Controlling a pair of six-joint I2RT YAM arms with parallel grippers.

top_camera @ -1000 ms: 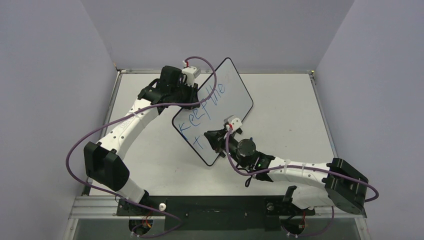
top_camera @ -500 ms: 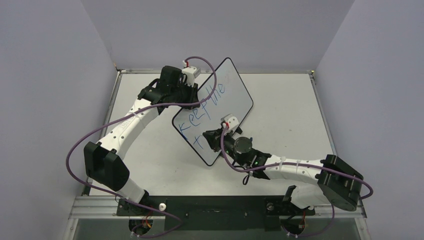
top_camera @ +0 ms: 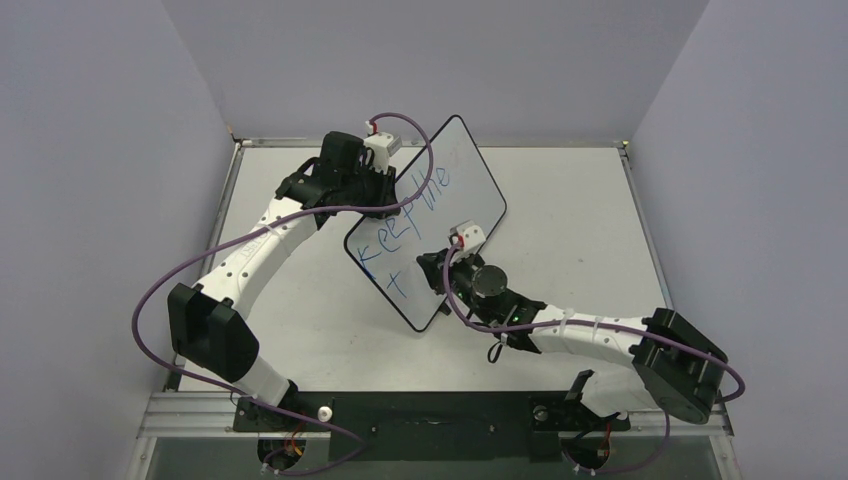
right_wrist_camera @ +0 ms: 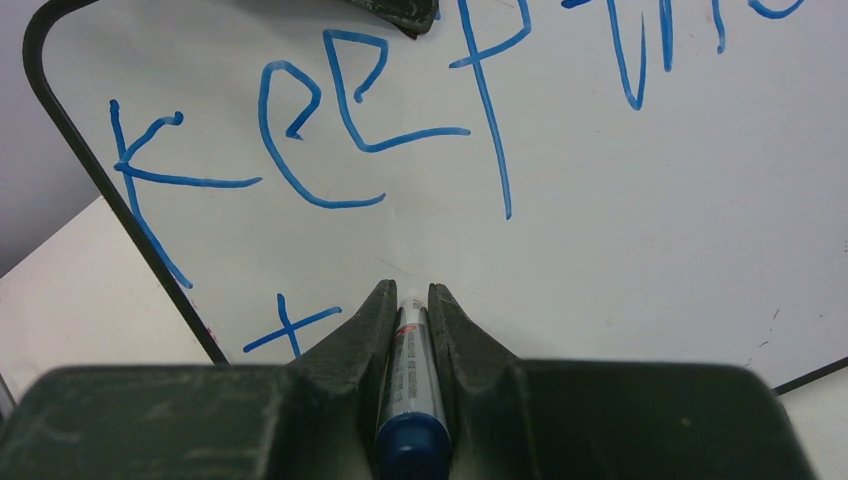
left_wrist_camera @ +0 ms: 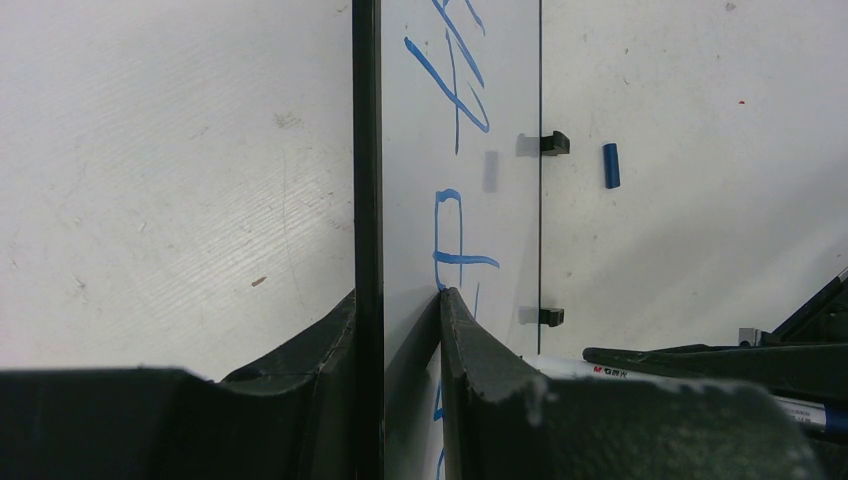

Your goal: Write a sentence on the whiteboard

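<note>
Right wrist view: the right gripper [right_wrist_camera: 410, 295] was clamped tight on the marker pen [right_wrist_camera: 410, 375]. The barrel lay between the two fingers, blue end nearest the lens, writing end pointed at the whiteboard [right_wrist_camera: 640, 230]. The tip was hidden past the fingertips, so contact with the surface could not be told. Just left of the fingers sat a lone letter t [right_wrist_camera: 290, 325], the start of a second line. Above it the sentence [right_wrist_camera: 330, 130] read "Keep the", with the last word cut off by the top of the frame.

Judgement: first line done, second line barely opened, probably more writing left than finished. The board gave no clue to the words to come.

Farther out, the left gripper [left_wrist_camera: 398, 300] pinched the board's far edge, one finger on each face. It held the board leaning on its footed edge near the middle of the table [left_wrist_camera: 150, 150]. A small blue cap [left_wrist_camera: 611, 165] lay on the table beyond the feet, apart from the board.

In the top external view the right arm covered the board beside the letter t, so any fresh stroke there went unseen.
</note>
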